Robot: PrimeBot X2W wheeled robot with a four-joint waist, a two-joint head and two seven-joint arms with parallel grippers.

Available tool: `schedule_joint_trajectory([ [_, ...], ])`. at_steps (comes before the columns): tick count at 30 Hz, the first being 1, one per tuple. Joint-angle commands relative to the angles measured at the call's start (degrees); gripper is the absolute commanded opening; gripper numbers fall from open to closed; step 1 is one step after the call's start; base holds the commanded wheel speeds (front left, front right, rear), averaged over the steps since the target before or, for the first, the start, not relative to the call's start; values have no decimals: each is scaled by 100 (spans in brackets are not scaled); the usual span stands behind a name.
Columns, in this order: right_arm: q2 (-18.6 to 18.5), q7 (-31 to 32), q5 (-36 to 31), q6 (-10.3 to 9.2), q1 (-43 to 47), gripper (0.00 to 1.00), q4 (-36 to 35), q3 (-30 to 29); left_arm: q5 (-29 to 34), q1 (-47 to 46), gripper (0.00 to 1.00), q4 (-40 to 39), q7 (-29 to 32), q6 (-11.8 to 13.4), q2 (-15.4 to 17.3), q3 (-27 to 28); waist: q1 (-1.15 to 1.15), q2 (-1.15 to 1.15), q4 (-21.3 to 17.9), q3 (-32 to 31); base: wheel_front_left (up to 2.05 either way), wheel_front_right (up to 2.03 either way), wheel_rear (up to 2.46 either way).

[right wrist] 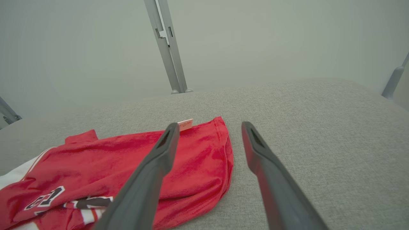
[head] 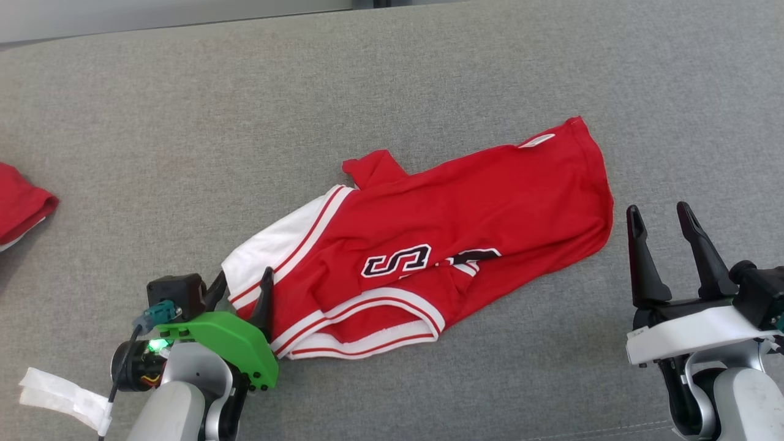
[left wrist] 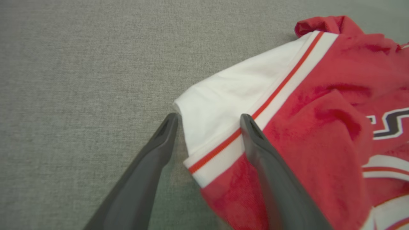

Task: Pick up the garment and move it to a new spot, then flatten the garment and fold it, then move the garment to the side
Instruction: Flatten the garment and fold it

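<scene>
- Garment (head: 478, 208): a red sports shirt with white bands edged by thin red stripes, lying crumpled and partly doubled over on a grey cloth surface (head: 184, 122).
- A black letter (head: 397, 260) outlined in white sits on its front, half caught in a fold; a second dark mark beside it is mostly tucked under.
- A plain white panel (head: 275, 242) forms the corner nearest the left gripper (head: 244, 280), and a small white tag (head: 536, 140) shows on the hem farthest from that gripper.
- The left gripper's jaws are spread, straddling that white corner. In the left wrist view one finger (left wrist: 150, 159) lies over bare grey cloth just beside the white edge, and the other (left wrist: 271, 172) crosses the striped band and red cloth. Whether either presses on the cloth I cannot tell.
- A green guard (head: 226, 343) sits behind the left gripper's fingers.
- The right gripper (head: 659, 211) is spread wide and holds nothing, standing apart from the shirt's rounded red end, which lies ahead and to the left of its fingers.
- Another red cloth (head: 21, 205) lies well off to the left gripper's outer side.
- Metal posts (right wrist: 167, 48) rise beyond the surface, ahead of the right gripper.
</scene>
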Motion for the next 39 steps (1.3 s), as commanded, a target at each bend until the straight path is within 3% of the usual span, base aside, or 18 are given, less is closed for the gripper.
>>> schedule_joint_trajectory([
  [1,7,-53,32,-1,-43,100,37,-15,-45,9,34,-21,21,9,11,36,0,0,-20,23,0,0,0],
  [2,11,-53,36,-1,-50,100,49,-10,-105,8,0,-47,11,-38,-9,49,0,0,-26,22,0,0,0],
  [16,11,-160,122,-1,-154,100,171,71,393,-896,0,-538,-846,74,336,238,0,0,-7,-38,0,0,0],
  [27,32,-117,165,-1,-103,100,176,42,-349,454,0,-452,361,7,181,-33,0,0,100,74,0,0,0],
  [33,-24,-67,119,0,-105,100,127,49,-390,708,0,-444,215,71,115,-28,0,0,202,95,0,0,0],
  [34,-34,-61,104,0,-111,100,110,58,-327,666,66,-471,75,103,97,-6,0,0,209,98,0,0,0],
  [35,-47,-57,102,-1,-114,100,102,58,-251,615,100,-471,-72,136,82,3,0,0,215,91,0,0,0],
  [39,-84,-11,42,-1,-85,100,8,61,14,455,100,-587,-939,381,27,195,0,0,215,-6,0,0,0],
])
